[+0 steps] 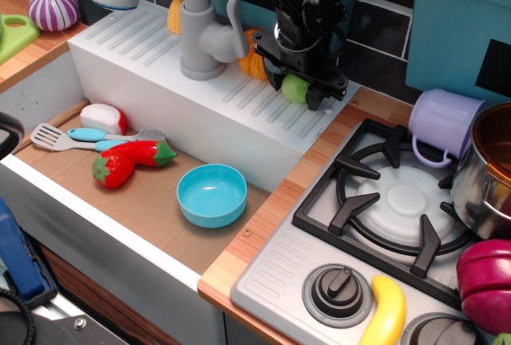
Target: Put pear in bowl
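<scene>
The light-green pear sits on the white ridged drainboard at its right end, close to the orange ribbed toy. My black gripper comes down from above and its fingers press against both sides of the pear, so it is shut on it. I cannot tell whether the pear is lifted off the board. The light-blue bowl stands empty in the sink on the brown floor, below and to the left of the gripper.
The grey faucet stands left of the gripper. Red toy fruits, a spatula and a red-white toy lie in the sink. The stove, lilac mug, steel pot and banana are at the right.
</scene>
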Controlling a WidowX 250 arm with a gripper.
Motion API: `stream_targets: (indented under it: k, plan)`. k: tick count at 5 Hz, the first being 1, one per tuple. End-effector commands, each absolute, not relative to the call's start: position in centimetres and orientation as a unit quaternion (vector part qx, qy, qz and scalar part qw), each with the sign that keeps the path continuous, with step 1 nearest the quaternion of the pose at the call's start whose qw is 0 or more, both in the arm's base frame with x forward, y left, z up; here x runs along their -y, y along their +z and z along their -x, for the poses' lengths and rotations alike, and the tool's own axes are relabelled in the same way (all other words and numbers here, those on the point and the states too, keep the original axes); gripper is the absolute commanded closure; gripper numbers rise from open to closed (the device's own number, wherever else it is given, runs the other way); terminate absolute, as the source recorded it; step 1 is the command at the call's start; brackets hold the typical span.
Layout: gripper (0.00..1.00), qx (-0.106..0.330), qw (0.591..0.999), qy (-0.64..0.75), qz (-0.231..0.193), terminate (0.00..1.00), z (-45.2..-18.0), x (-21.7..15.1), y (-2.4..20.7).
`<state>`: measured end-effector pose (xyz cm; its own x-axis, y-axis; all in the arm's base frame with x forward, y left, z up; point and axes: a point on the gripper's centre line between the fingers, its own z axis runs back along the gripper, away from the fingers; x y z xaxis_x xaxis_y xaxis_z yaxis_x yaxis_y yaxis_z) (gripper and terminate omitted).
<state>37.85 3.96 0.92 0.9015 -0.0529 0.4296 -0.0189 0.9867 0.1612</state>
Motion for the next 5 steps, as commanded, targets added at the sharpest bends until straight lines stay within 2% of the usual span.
stream_targets:
  k: [1, 4, 5]
  plan:
    - [1.0, 0.208, 0.975, 0.0, -0.083, 0.0, -37.7, -4.1, 1.7]
    - [1.0, 0.112, 0.991, -0.003, -0.074, 0.0, -33.9, -5.2, 4.0]
    - [1.0, 0.096, 0.99, -0.009, -0.104, 0.0, -32.1, -5.9, 3.3]
